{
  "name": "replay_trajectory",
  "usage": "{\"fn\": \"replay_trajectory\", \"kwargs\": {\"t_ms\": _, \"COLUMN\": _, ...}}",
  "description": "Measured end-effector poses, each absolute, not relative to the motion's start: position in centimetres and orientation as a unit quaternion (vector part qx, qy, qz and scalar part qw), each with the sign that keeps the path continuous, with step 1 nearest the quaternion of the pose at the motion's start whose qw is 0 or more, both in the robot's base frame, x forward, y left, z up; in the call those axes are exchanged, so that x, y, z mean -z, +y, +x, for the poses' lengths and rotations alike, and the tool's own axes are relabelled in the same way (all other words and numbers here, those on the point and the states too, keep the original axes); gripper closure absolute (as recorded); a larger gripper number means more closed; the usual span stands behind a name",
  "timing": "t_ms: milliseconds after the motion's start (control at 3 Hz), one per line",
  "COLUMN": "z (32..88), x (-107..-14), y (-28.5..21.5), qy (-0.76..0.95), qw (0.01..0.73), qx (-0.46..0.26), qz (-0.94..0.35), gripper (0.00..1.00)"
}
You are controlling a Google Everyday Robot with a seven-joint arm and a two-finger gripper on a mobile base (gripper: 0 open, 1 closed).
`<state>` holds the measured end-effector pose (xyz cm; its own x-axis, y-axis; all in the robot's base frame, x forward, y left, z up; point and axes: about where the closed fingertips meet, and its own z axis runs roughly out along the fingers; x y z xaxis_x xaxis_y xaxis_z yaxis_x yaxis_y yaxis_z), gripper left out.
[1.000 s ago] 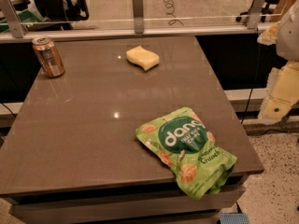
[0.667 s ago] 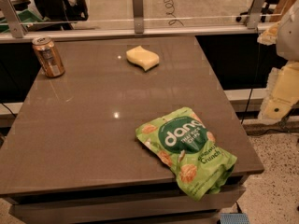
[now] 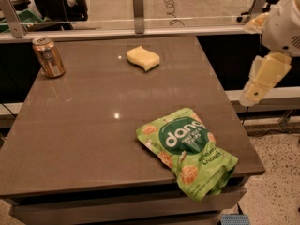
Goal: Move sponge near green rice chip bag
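The pale yellow sponge (image 3: 143,58) lies flat on the far middle of the brown table (image 3: 84,125). The green rice chip bag (image 3: 187,149) lies crinkled at the table's near right corner, with its lower end hanging over the front edge. My gripper (image 3: 258,81) hangs in the air off the table's right side, to the right of both things and level with the gap between them. It touches neither and holds nothing that I can see.
An orange drink can (image 3: 48,56) stands upright at the table's far left corner. A glass partition with metal posts (image 3: 138,11) runs along the table's far edge. Speckled floor (image 3: 281,172) lies to the right of the table.
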<state>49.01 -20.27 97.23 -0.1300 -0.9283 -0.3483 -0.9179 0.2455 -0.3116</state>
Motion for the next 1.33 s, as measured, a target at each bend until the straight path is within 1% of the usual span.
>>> {"fn": "replay_trajectory", "kwargs": {"t_ms": 333, "z": 55.8, "x": -96.1, "y": -19.0, "qy": 0.736, "qw": 0.296, "qx": -0.019, "qz": -0.609, "gripper": 0.00}}
{"fn": "replay_trajectory", "kwargs": {"t_ms": 667, "z": 62.3, "x": -94.8, "y": -17.3, "qy": 0.732, "qw": 0.341, "qx": -0.064, "qz": -0.586, "gripper": 0.00}}
{"fn": "replay_trajectory", "kwargs": {"t_ms": 1000, "z": 67.2, "x": -93.2, "y": -14.2, "qy": 0.733, "qw": 0.366, "qx": -0.111, "qz": -0.562, "gripper": 0.00}}
{"fn": "replay_trajectory", "kwargs": {"t_ms": 1333, "z": 70.2, "x": -91.3, "y": -10.2, "qy": 0.736, "qw": 0.376, "qx": -0.155, "qz": -0.541, "gripper": 0.00}}
